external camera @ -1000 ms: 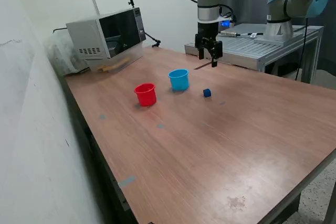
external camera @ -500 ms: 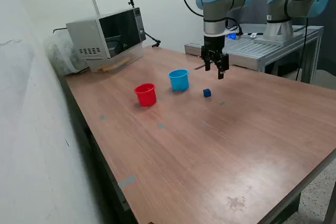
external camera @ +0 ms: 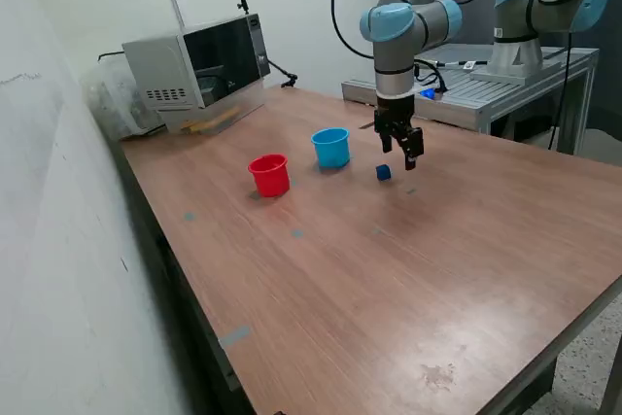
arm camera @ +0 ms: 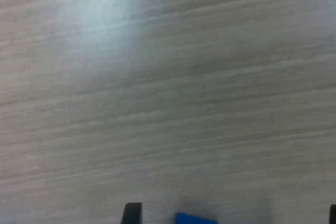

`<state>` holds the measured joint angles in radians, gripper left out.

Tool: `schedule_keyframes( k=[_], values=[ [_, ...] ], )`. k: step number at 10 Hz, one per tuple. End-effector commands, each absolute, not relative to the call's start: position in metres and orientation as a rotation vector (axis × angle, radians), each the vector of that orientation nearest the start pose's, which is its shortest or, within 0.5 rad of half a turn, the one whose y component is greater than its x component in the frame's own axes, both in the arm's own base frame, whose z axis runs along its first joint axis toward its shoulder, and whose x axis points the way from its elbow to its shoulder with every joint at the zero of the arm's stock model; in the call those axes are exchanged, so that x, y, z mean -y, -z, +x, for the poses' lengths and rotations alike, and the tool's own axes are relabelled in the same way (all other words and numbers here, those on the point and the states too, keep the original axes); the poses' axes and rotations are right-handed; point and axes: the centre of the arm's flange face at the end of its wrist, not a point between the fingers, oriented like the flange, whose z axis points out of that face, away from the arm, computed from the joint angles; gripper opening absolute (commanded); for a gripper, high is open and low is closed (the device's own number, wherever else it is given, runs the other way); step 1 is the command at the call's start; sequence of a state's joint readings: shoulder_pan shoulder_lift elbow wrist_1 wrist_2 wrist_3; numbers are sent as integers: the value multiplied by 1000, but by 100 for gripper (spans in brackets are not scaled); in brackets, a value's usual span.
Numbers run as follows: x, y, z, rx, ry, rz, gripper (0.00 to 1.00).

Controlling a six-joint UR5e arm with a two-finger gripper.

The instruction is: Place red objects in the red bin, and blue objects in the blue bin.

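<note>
fingers [arm camera: 132,212] straddle blue cube [arm camera: 195,218]; cups only in exterior view.

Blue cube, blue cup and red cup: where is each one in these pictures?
blue cube [external camera: 383,172]: exterior view, its visible face.
blue cup [external camera: 331,150]: exterior view, outer wall.
red cup [external camera: 270,178]: exterior view, outer wall.

A brown wood-grain table [external camera: 389,269] carries a red plastic cup [external camera: 269,175], a light-blue plastic cup [external camera: 331,147], a small dark-blue cube [external camera: 384,173] and a grey microwave [external camera: 199,62].
</note>
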<state>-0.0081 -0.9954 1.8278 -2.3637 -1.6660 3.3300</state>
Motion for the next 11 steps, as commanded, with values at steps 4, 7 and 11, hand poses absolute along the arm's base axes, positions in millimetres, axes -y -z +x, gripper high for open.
schedule_keyframes(
  k=[4, 7, 11],
  values=[
    [96, -123, -617, -2404, -89, -1896, 100],
    [95, -118, -617, -2401, -81, -1891, 100],
    [95, -115, -617, -2400, -79, -1891, 100]
  ],
)
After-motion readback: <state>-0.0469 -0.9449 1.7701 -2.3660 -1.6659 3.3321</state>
